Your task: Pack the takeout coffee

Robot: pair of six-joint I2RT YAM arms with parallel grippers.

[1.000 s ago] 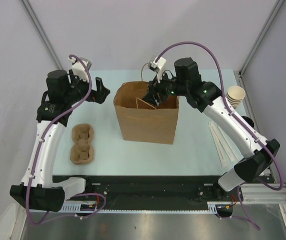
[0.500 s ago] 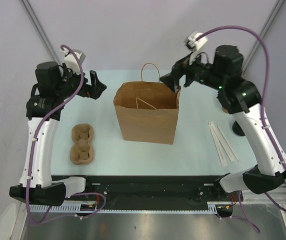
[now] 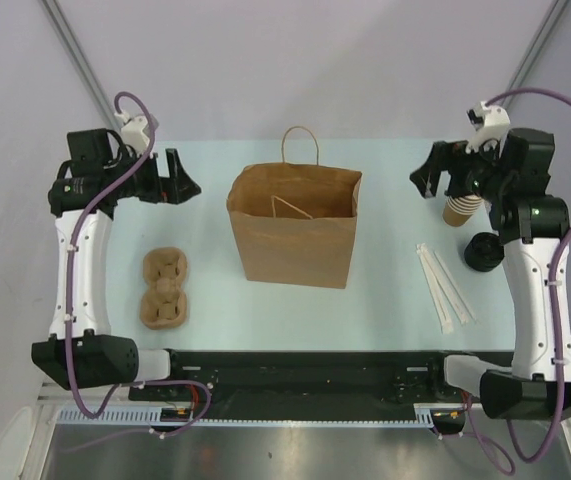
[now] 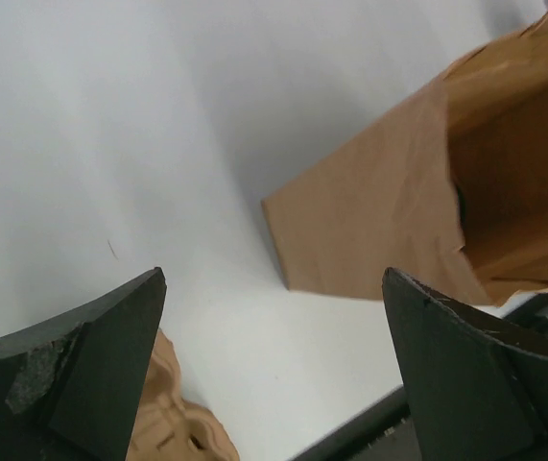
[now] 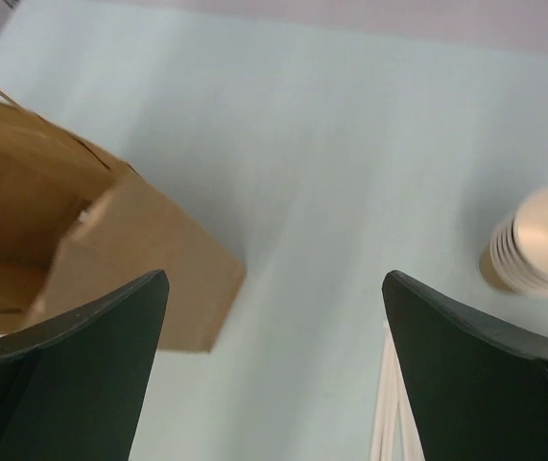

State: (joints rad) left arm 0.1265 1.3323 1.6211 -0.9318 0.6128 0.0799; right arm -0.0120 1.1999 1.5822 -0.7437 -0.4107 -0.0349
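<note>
The brown paper bag [image 3: 293, 225] stands open at the table's middle; it also shows in the left wrist view [image 4: 379, 230] and the right wrist view [image 5: 110, 259]. The takeout coffee, a lidded cup, is not visible in any view; the bag's inside is mostly hidden. My left gripper [image 3: 181, 178] is open and empty, held left of the bag at the table's back left. My right gripper [image 3: 435, 180] is open and empty, held well right of the bag, beside the cup stack.
A stack of lidless tan cups [image 3: 460, 208] stands at the back right, also in the right wrist view [image 5: 537, 240]. A loose black lid [image 3: 482, 252] lies near it. White straws [image 3: 445, 285] lie at the right. A pulp cup carrier [image 3: 165, 288] lies at the left.
My right gripper has come up out of the bag's mouth and swung right to the cup stack, empty. My left arm has stayed at the back left.
</note>
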